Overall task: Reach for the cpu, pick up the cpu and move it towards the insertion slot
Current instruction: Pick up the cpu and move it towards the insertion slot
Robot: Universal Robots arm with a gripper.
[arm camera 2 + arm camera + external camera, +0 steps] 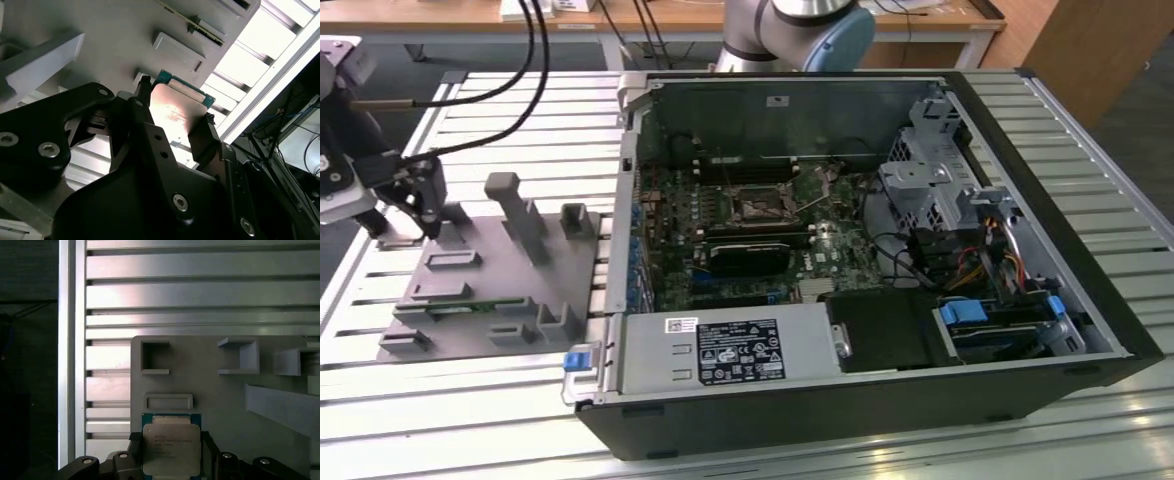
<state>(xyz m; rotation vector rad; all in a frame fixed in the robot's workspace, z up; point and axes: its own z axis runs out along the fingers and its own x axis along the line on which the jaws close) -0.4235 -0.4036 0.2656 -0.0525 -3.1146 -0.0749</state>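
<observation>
The cpu (171,449), a flat square chip with a silvery top and a green rim, sits between my gripper's (171,446) two black fingers (135,450), which press on its opposite edges. In the second wrist view the cpu (176,111) shows the same grip, with the gripper (173,118) shut on it just over the grey plastic tray (100,30). In the exterior view the gripper (403,218) hangs over the tray's (480,295) far corner at that view's left. The insertion slot (757,205) is a small dark square socket on the motherboard inside the open computer case, well off toward that view's right.
Upright posts (520,215) rise from the tray beside the gripper. The case wall (630,200) stands between tray and motherboard. A black finned block (747,258) lies just in front of the socket, a power supply (720,350) nearer still. Cables (520,60) trail behind the arm.
</observation>
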